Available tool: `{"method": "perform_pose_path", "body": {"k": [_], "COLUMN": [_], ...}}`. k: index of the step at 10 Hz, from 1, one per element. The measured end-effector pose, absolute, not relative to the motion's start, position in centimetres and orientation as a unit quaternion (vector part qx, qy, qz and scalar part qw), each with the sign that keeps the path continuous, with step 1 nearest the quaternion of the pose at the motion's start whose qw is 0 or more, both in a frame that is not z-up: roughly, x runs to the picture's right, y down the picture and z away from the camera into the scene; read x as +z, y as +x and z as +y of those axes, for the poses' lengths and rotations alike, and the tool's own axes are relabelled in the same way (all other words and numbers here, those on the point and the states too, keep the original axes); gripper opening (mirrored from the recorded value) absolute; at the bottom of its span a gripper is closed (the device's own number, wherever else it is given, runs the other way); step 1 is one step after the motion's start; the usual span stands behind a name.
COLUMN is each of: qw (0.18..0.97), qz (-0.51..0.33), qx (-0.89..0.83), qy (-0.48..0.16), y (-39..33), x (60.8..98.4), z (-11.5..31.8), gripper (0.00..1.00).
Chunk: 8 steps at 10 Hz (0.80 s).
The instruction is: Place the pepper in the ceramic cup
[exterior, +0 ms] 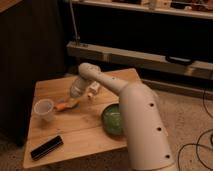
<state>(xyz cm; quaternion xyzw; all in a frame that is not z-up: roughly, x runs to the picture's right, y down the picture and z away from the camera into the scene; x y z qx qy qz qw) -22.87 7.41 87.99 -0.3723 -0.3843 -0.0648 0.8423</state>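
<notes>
The small orange-red pepper (63,105) is low over the wooden table (75,132), just right of the ceramic cup (44,109). The cup is pale, has no handle and stands upright near the table's left edge. My gripper (74,100) reaches down from the white arm, and its tip is right at the pepper's right end. The gripper hides that end of the pepper. I cannot tell whether the pepper rests on the table or is lifted.
A round dark green bowl (113,120) sits at the table's right, against the arm's big white body (142,125). A flat black bar-shaped object (46,148) lies near the front left corner. A small whitish piece (94,89) is beside the gripper. A dark cabinet stands at the left.
</notes>
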Motion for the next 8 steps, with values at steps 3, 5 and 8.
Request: {"method": "perform_pose_path", "body": {"k": [3,5,8], "qw": [0.846,0.848,0.850], "qz": [-0.394,-0.403,-0.416], "qx": [-0.048,-0.035,-0.014], "qy": [-0.358,-0.344,-0.324], "y": [-21.2,-20.0,-17.9], "x": [86.2,84.8,83.1], "z": [5.7,4.3,2.8], "gripper": [0.00,0.00,0.00]}}
